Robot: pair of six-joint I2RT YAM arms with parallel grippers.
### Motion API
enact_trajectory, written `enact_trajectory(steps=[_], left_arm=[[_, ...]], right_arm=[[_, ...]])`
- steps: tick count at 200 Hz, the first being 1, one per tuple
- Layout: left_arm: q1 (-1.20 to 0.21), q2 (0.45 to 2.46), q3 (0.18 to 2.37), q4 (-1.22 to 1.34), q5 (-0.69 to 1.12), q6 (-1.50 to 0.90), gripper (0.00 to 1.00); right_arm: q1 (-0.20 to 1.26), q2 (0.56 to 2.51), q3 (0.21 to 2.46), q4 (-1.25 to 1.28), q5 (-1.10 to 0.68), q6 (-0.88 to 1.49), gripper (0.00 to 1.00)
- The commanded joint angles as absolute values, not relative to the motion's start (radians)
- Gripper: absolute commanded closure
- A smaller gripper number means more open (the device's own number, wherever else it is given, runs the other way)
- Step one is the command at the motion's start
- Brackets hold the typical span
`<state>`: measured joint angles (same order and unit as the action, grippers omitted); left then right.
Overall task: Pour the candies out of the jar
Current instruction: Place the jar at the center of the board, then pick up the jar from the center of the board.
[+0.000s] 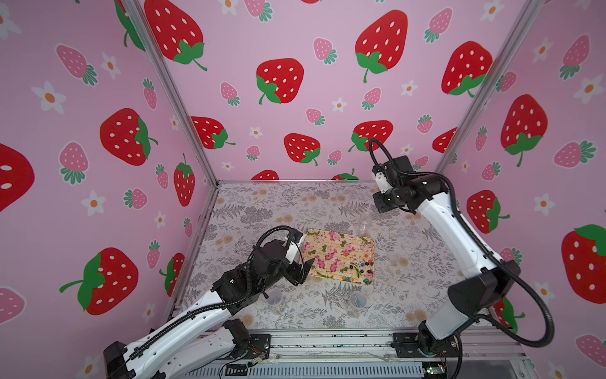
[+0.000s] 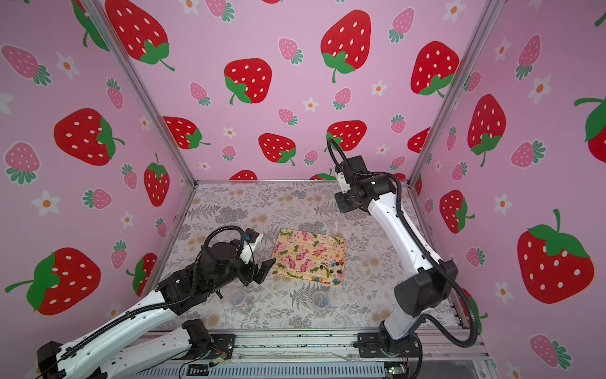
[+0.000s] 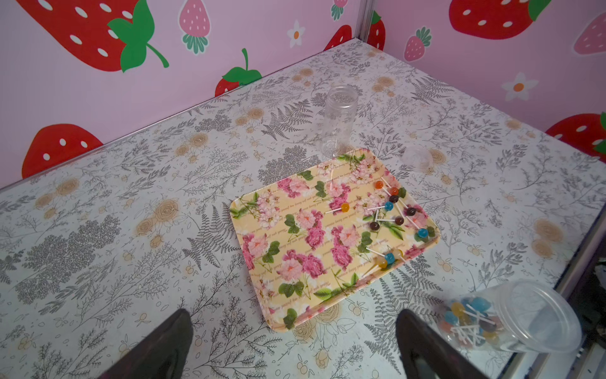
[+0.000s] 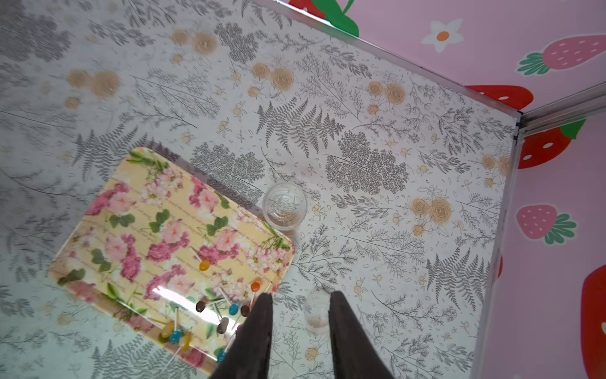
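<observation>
Left gripper (image 3: 293, 315): jaws spread wide, nothing between them, poised well above the table beside the left edge of the floral tray (image 3: 295, 236). To its right, at the front of the table (image 1: 410, 295) and just clear of the tray's near corner, the front jar (image 1: 356, 300) stands upright, with its candies (image 3: 472, 315) inside. In the left wrist view it is close off one fingertip. A second jar (image 1: 273, 298) stands beside the left forearm, behind the gripper; its contents are too small to read. Loose lollipops (image 3: 393, 210) lie on the tray's right end. Right gripper (image 4: 301, 295): jaws partly apart, empty, high over the back right of the table above a clear lid (image 4: 316, 311). The empty jar (image 4: 284, 206) stands just beside the tray's far corner. Judgement: the left arm is nearer both front jars. Their long axes are vertical, which calls for a side-on grasp.
</observation>
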<state>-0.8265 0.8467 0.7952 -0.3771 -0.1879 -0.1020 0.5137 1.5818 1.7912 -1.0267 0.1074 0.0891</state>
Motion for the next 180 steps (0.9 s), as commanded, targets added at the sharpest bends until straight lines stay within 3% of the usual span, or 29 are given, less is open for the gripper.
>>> enact_trajectory(steps=[1, 59, 87, 153, 163, 180], left_arm=[[-0.822, 0.858, 0.896, -0.439, -0.243, -0.228, 0.01], [-0.821, 0.817, 0.849, -0.340, -0.106, -0.247, 0.00], [-0.821, 0.816, 0.853, -0.298, -0.075, -0.257, 0.01], [-0.821, 0.856, 0.836, -0.339, -0.097, -0.357, 0.01], [-0.822, 0.853, 0.845, -0.352, -0.110, -0.367, 0.01], [-0.821, 0.853, 0.868, -0.376, -0.121, -0.384, 0.01]], right_arm=[[0.548, 1.471, 1.688, -0.991, 0.068, 0.184, 0.66], [0.732, 1.070, 1.132, -0.790, 0.174, 0.366, 0.63], [0.794, 0.939, 0.993, -0.790, 0.168, 0.472, 0.61], [0.994, 0.956, 0.941, -0.813, 0.237, 0.514, 0.49], [1.021, 0.952, 0.934, -0.802, 0.245, 0.513, 0.41], [1.050, 0.944, 0.925, -0.803, 0.245, 0.509, 0.35]])
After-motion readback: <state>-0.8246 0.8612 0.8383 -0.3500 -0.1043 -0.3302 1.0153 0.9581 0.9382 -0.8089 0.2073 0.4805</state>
